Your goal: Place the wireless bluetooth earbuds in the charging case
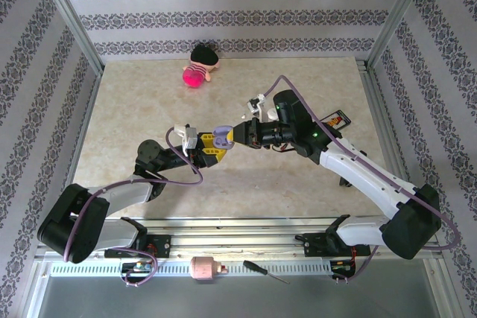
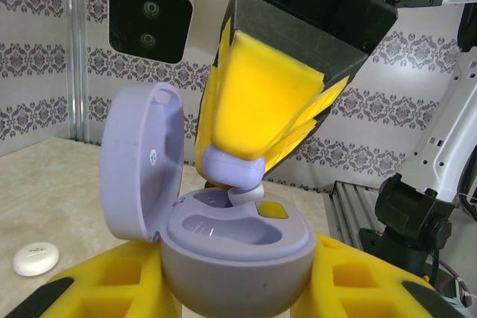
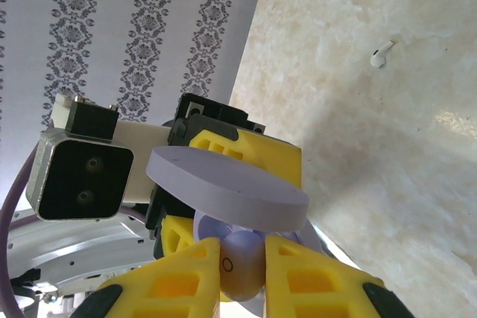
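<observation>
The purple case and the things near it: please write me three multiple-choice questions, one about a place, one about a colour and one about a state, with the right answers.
1. Where is the purple case?
A) in a drawer
B) held by the left gripper
C) on a shelf

2. What colour is the earbud in the right gripper?
A) pale purple
B) red
C) black

3. How is the lid of the case?
A) shut
B) taken off
C) hinged open

Answers:
1 B: the base of the case sits clamped in that gripper.
2 A: the earbud has the same pale purple as the case.
3 C: the lid stands upright on its hinge, leaving the sockets uncovered.
</observation>
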